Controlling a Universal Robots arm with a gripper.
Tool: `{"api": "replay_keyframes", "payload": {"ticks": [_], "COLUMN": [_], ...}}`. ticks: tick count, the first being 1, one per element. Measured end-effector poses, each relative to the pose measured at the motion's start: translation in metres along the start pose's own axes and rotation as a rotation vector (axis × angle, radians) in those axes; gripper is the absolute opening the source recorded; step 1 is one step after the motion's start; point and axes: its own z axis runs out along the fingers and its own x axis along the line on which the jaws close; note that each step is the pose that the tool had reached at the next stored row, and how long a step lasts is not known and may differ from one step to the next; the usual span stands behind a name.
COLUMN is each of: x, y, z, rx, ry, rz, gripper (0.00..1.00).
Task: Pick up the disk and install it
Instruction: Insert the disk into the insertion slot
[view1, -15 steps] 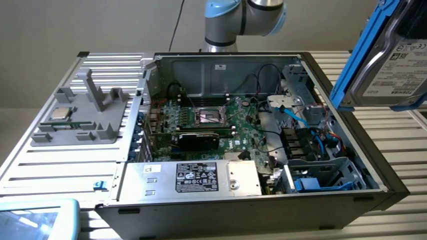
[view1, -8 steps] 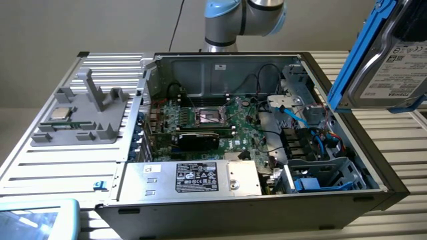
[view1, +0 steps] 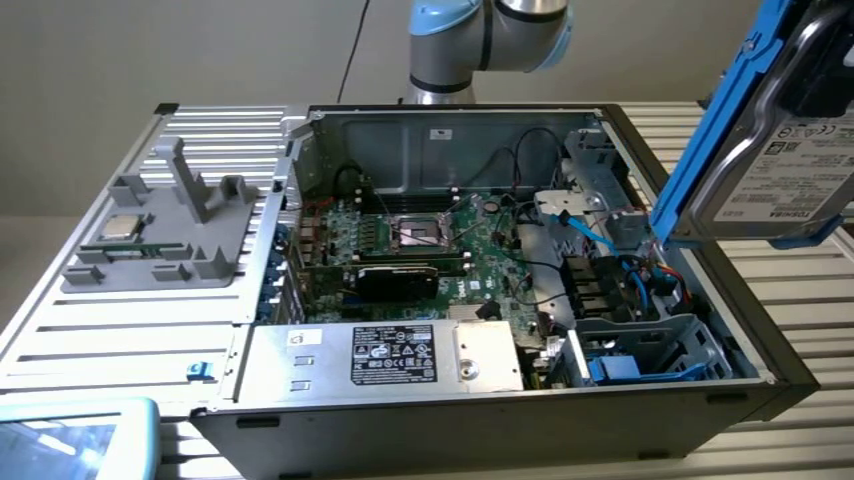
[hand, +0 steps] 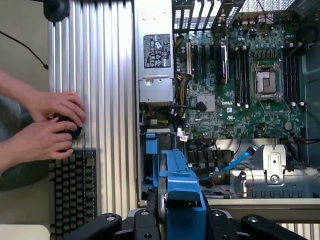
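Finding one: I held the disk (view1: 781, 170) clamped between my fingers (view1: 817, 75); they were closed part-way, bearing on its two flat sides.

Finding two: the disk hung in the air at the exterior view's right, tilted, with its white printed label turned towards that camera and its blue carrier running along the edge nearer the computer case (view1: 747, 395); it touched neither the case nor the tabletop (hand: 105, 100). In the wrist view it appeared edge-on, blue carrier foremost, and beyond that edge lay the drive bay (view1: 627, 365) in the corner of the case; the bay held a small blue part and some cabling, and the disk was not seated in it.

Finding three: the case lay open on the ribbed tabletop; inside were the green motherboard (view1: 441, 250) with its processor socket (view1: 416, 232), the silver power-supply box (view1: 400, 355) with a black label along the near wall, and a blue cable (view1: 587, 235) beside the metal bracket.

Finding four: a grey fixture (view1: 160, 240) stood on the tabletop at the exterior view's left, well apart from the disk; a small square chip (view1: 123, 226) rested on it.

Finding five: a person's hands (hand: 50, 125) were together on a dark object just beside a keyboard (hand: 72, 190), well apart from my fingers; what the object was I could not tell.
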Motion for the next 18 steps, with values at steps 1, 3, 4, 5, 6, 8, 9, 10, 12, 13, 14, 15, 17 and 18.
{"api": "replay_keyframes", "payload": {"ticks": [1,3,4,5,6,8,9,10,12,13,14,15,17,18], "x": [0.0,0.001,0.002,0.003,0.003,0.005,0.006,0.007,0.009,0.01,0.012,0.013,0.015,0.016], "y": [0.0001,0.0008,0.0012,0.0013,0.0015,0.0017,0.0016,0.0016,0.0015,0.0014,0.0012,0.0011,0.001,0.0009], "z": [0.0019,0.0055,0.0073,0.0095,0.0112,0.0149,0.0167,0.0185,0.0223,0.0241,0.026,0.0279,0.0317,0.0336], "rx": [0.0,-0.0001,-0.0001,-0.0002,-0.0003,-0.0006,-0.0007,-0.0009,-0.0011,-0.0012,-0.0013,-0.0015,-0.0017,-0.0019], "ry": [0.0,0.0,0.0,-0.0003,-0.0003,-0.0005,-0.0005,-0.0006,-0.0009,-0.0007,-0.0008,-0.0009,-0.0011,-0.0012], "rz": [0.001,0.002,0.003,0.005,0.008,0.014,0.016,0.018,0.024,0.027,0.03,0.032,0.038,0.041], "gripper": [0.37,0.37,0.37,0.37,0.37,0.37,0.37,0.37,0.37,0.37,0.37,0.37,0.37,0.37]}}
